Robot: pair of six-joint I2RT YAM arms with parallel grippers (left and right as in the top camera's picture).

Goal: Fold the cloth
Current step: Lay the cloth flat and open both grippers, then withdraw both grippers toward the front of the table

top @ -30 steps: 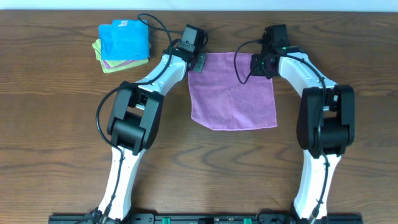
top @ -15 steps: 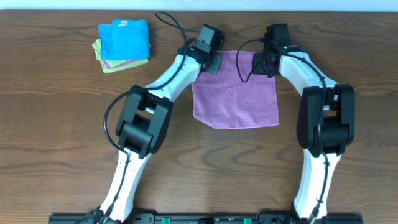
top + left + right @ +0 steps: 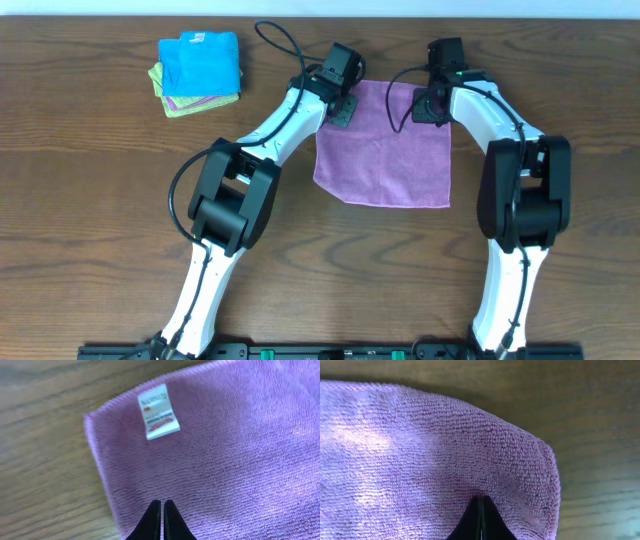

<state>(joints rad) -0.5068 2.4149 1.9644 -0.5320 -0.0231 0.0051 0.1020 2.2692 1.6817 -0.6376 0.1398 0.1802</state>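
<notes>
A purple cloth lies flat on the wooden table between my arms. My left gripper is shut on it near its far left corner. In the left wrist view the closed tips sit on the cloth just inside its left edge, below a white label. My right gripper is shut on the far right corner. In the right wrist view the cloth lies smooth around the closed tips.
A stack of folded cloths, blue on top with purple and green beneath, sits at the far left of the table. The wooden table runs to the far edge just behind both grippers.
My left gripper has moved right along the far edge, and the cloth has shifted right with it. Its near edge now slants. The right gripper has barely moved.
</notes>
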